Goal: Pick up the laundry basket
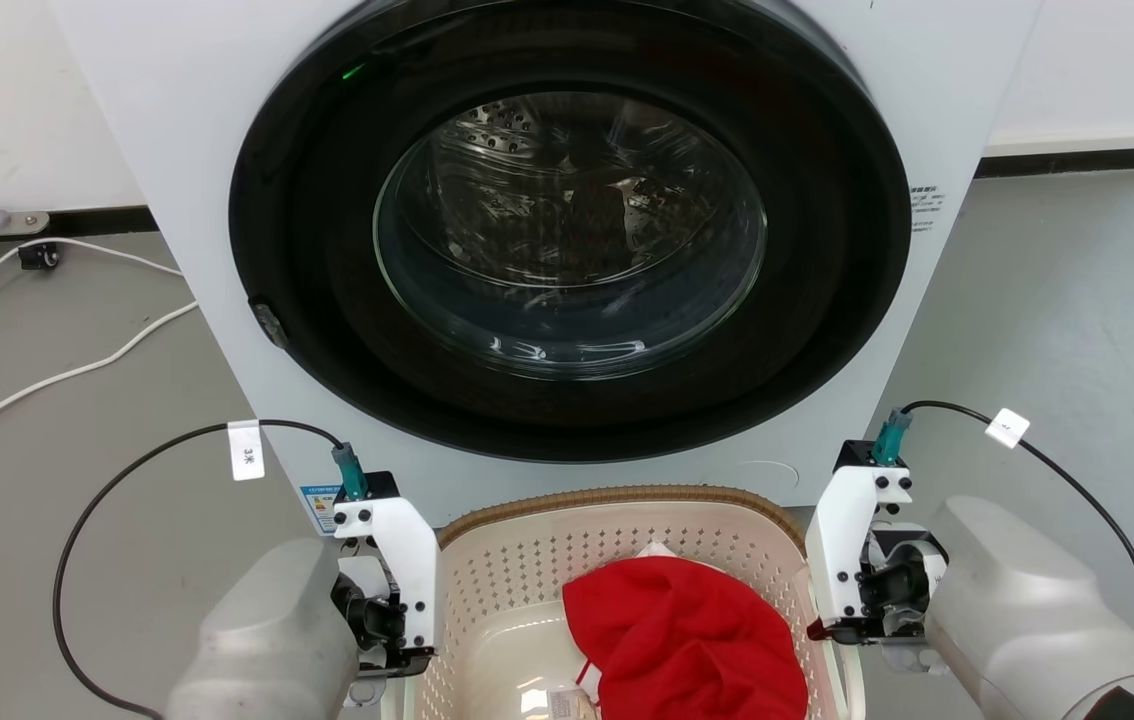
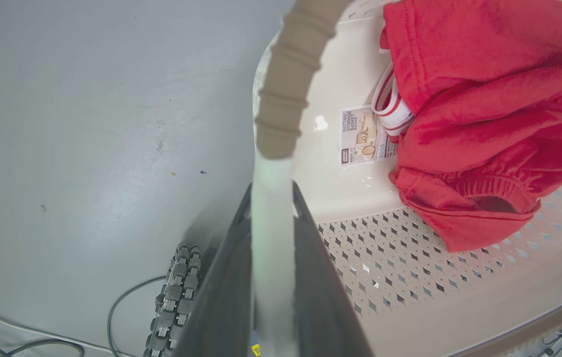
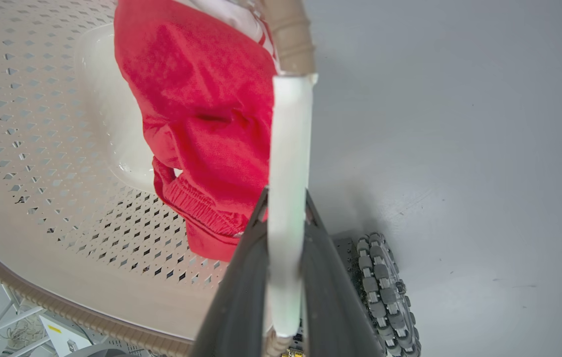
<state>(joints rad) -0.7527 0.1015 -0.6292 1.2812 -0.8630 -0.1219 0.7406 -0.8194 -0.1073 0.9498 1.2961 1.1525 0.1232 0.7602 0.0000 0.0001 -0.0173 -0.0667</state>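
Note:
The laundry basket (image 1: 617,497), cream with perforated walls and a brown woven-look rim, sits low in the head view between my two arms, just in front of the washer. A red garment (image 1: 687,640) lies inside it. My left gripper (image 1: 397,620) is at the basket's left side and my right gripper (image 1: 852,600) at its right side. In the left wrist view, my left gripper (image 2: 271,191) is shut on the white side handle (image 2: 272,223). In the right wrist view, my right gripper (image 3: 286,196) is shut on the other white handle (image 3: 288,148). Whether the basket is off the floor cannot be told.
The white washing machine (image 1: 127,120) stands right behind the basket, its round dark door (image 1: 567,250) shut. White cables (image 1: 47,380) trail over the grey floor at the left. My base's roller wheels (image 2: 177,292) (image 3: 385,292) sit on the floor below the handles.

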